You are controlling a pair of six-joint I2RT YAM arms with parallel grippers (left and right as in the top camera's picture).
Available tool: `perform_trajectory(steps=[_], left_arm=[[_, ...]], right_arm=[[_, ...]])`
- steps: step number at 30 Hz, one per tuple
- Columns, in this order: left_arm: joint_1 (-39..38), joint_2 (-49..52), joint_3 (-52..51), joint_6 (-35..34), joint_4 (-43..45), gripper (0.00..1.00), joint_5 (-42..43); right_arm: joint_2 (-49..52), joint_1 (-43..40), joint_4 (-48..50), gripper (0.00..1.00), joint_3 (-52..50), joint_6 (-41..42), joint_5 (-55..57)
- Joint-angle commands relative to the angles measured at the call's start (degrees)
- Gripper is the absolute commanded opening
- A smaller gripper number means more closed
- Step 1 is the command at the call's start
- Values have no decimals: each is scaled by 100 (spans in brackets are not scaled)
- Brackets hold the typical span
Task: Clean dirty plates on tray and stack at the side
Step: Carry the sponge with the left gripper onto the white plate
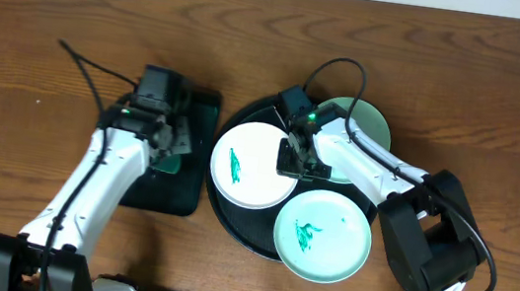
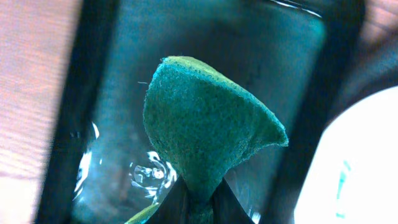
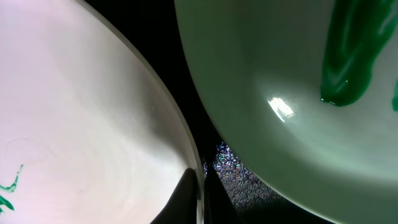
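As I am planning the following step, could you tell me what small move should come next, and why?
Probably carry the left gripper with its green sponge across to the green smear on the white plate. The right gripper is shut on that plate's rim on the round tray, while the sponge hangs over the rectangular tray, apart from the plate.

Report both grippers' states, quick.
Left gripper: shut on the sponge.
Right gripper: shut on the white plate rim.
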Motion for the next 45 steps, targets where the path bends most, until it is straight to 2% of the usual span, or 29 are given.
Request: perform_trajectory(steps=[1, 9, 19, 36, 45], left_arm=[[-444, 127, -39, -223, 83, 7, 116], [-1318, 1001, -39, -1329, 647, 7, 199], [-1517, 1895, -39, -1655, 1333, 7, 1189], [-1515, 1510, -26, -1613, 1248, 7, 1161], [-1515, 682, -4, -1526, 881, 7, 232]], right_arm=[[-22, 66, -68, 1, -44, -20, 96], [-22, 66, -197, 1, -42, -20, 98], [-22, 66, -326, 1, -44, -35, 98], [-24, 66, -468, 1, -42, -39, 96], [-24, 66, -472, 1, -44, -76, 96]])
